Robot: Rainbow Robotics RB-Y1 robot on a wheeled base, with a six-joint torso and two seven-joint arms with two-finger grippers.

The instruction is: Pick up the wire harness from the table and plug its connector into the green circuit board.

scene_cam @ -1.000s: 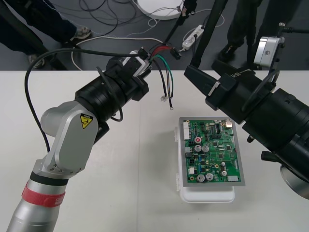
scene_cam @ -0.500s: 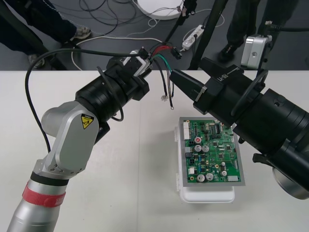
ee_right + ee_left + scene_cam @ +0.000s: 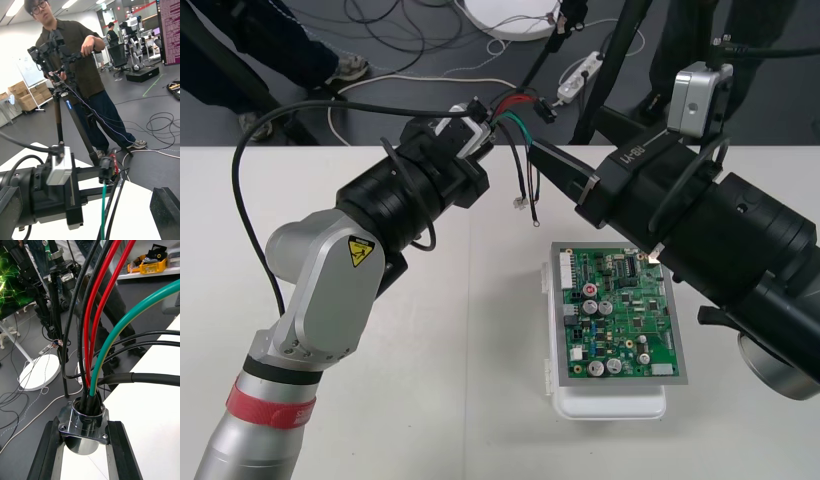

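Note:
My left gripper [image 3: 480, 125] is held above the table's far edge, shut on the round metal socket [image 3: 84, 420] of the wire harness [image 3: 515, 110]. Both fingers [image 3: 48, 452] press on the socket's flange. Red and black wires [image 3: 95, 333] rise from the socket to the small black plug [image 3: 545, 111], and a green wire bends away separately; loose wire ends [image 3: 528, 205] hang over the table. My right gripper [image 3: 546, 152] reaches in from the right, open, its fingers [image 3: 165, 210] set wide on either side of the green wire [image 3: 103, 210], under the plug [image 3: 107, 169]. The green circuit board [image 3: 620, 320] lies on its white base [image 3: 610, 405] below the right arm.
Beyond the table's far edge, a tripod leg [image 3: 610, 70], a power strip [image 3: 578, 78], loose cables and a white round stand foot [image 3: 510, 15] lie on the dark floor. The table [image 3: 450, 400] is bare left of the board.
My right gripper has moved left across the far side of the board until its fingers reach the hanging wires. The left arm and the harness have stayed still.

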